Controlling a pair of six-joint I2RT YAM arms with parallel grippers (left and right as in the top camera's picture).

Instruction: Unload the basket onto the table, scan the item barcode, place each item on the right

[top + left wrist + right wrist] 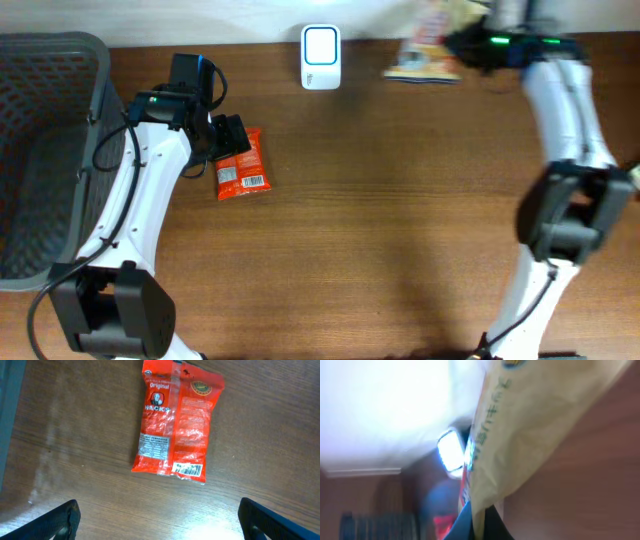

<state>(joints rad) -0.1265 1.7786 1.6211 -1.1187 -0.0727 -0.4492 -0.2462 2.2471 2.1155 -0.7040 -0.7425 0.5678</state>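
Gripping yellow packet (425, 55) near scanner (321, 57).
Clenched on it with right gripper (457, 45), scanner off to the left; spread wide at left gripper (160, 522), over red Hacks packet (175, 420).

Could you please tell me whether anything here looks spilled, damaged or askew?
Nothing spilled or damaged. The red packet lies slightly skewed, barcode up; the right gripper holds a yellow packet tilted.

1. Snack packet (175, 425): bright red, white print, white barcode patch with black bars.
2. Pouch (530, 425): pale tan, green lettering.
3. Scanner (321, 57): white, pale blue window.
4. Desk (400, 220): brown wood grain.
5. Basket (40, 130): dark grey mesh.
6. Arms (567, 105): white, black joints.
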